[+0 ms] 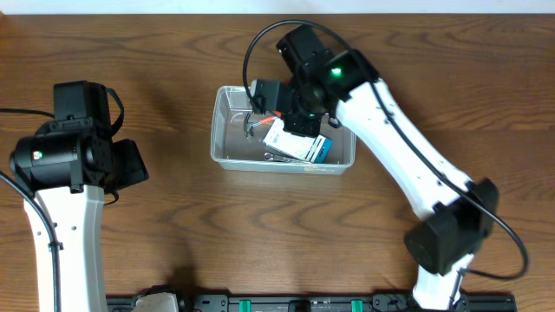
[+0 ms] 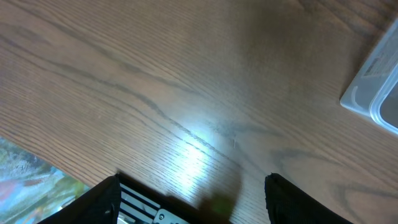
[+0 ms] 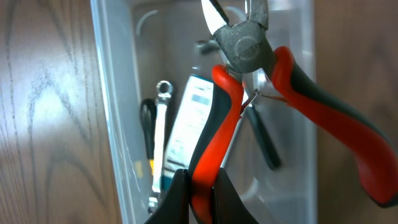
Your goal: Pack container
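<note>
Clear plastic forms the container (image 1: pixel 227 130), a rectangular bin with rounded corners and a thick rim, which we find on the wooden table (image 1: pixel 173 217) at the centre of the far half, its long side running left to right. Inside it, we identify a white-and-blue box (image 1: pixel 299 143) lying flat, a silver wrench (image 3: pixel 160 130) with its ring end uppermost in the right wrist view, a black-handled tool (image 3: pixel 147 121) just beside the wrench, and a further dark tool (image 3: pixel 264 140) on the other side of the box. The box carries a printed label, but we cannot read it in any view. The right gripper (image 3: pixel 200 180) hangs directly above the container's interior with its fingers clamped on one red-and-black handle of a pair of pliers (image 3: pixel 249 46). The second handle splays free to the side, and the grey head points towards the far container wall. In the overhead view the right arm and gripper cover part of the container's middle. The left gripper (image 2: pixel 193 205) is well apart from the container, to its left over bare table, fingers spread with nothing between them. Only one container corner (image 2: pixel 379 93) enters the left wrist view. A colourful patch (image 2: pixel 31 180) lies at that view's lower left, and we cannot tell what it is.
</note>
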